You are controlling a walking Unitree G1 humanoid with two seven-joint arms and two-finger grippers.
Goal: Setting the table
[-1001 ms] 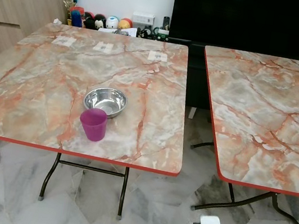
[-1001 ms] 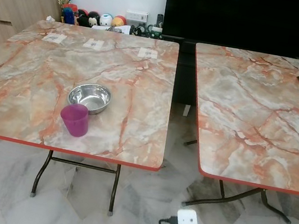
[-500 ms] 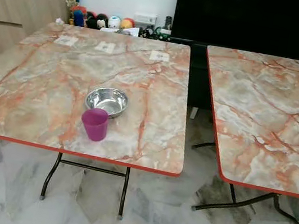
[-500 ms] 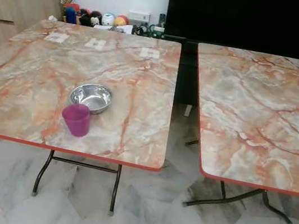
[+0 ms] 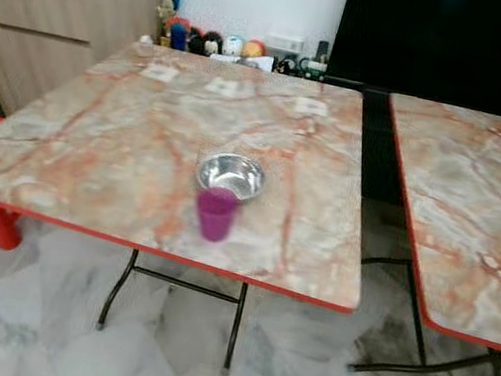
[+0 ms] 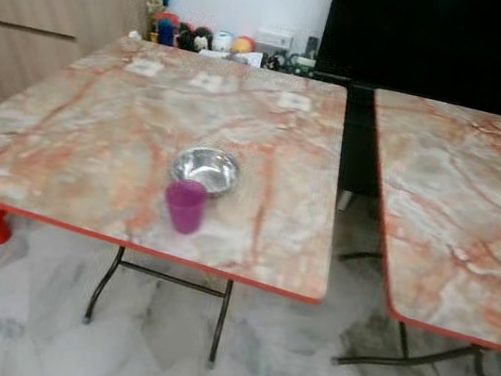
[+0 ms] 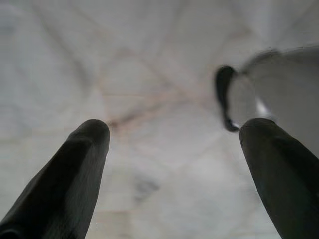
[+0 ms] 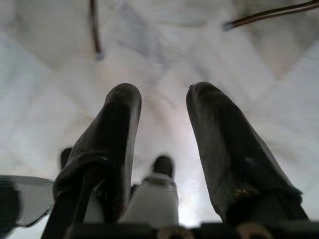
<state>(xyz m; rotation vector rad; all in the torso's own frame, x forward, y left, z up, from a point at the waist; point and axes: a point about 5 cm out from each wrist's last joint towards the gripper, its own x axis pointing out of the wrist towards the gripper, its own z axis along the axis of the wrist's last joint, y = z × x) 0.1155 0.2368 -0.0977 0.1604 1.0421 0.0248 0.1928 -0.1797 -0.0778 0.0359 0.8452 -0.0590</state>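
Marble-look surfaces, shiny metal, coloured plastic

The tabletop [image 5: 125, 139] has a smooth, faintly glossy marble-pattern laminate with a red edge. The bowl [image 5: 231, 173] is polished, reflective metal; the purple cup [image 5: 216, 213] looks like matt plastic. The table legs [image 5: 234, 324] are dark metal; the floor [image 5: 31, 306] is glossy marble tile. The cabinet [image 5: 56, 33] is pale wood grain.

We are seeing a folding table [image 5: 122, 158] with a marble pattern top and a red edge, standing on a pale marble floor [image 5: 10, 322]. A steel bowl [image 5: 230, 173] and a purple cup [image 5: 215, 213] are sitting on it, the cup just before the bowl. A second such table [image 5: 475, 214] is standing beside it, apart.
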